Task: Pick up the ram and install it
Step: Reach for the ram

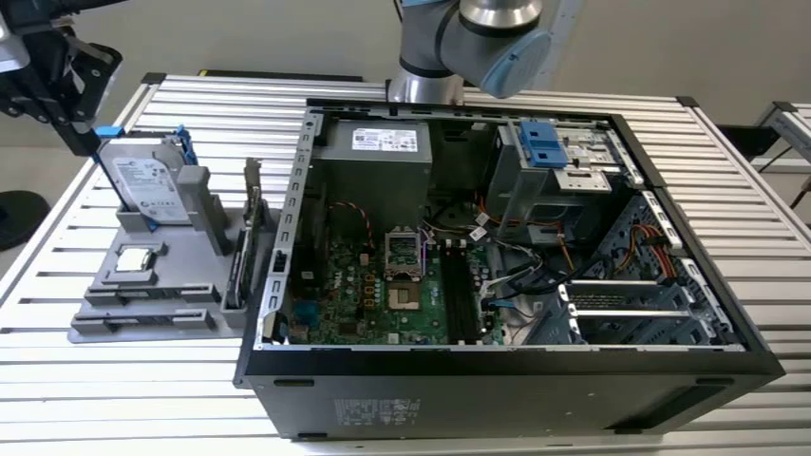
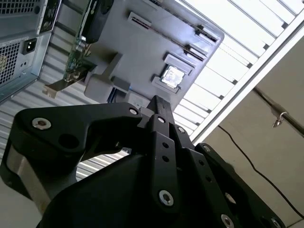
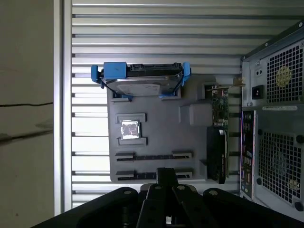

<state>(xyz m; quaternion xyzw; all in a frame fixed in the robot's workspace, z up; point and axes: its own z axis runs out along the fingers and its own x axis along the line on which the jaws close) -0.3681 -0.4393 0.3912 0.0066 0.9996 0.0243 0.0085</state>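
Gripper [image 3: 166, 174] nearest, black, fingers [image 2: 160, 114] pressed together, nothing seen between them. Hangs above grey holder [image 3: 156, 124], over holder's middle, near processor chip. Hard drive [image 3: 142, 81] upright at one end of holder. Processor chip [image 3: 129, 129] mid-holder. Bracketed card [image 3: 219, 118] along holder's side facing computer case [image 3: 275, 118]. Ram: cannot tell where it sits.

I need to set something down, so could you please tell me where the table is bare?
Bare table slats lie at the exterior view's lower left, below the grey holder, and at its right, beside the computer case. The holder and the case's inside are crowded.
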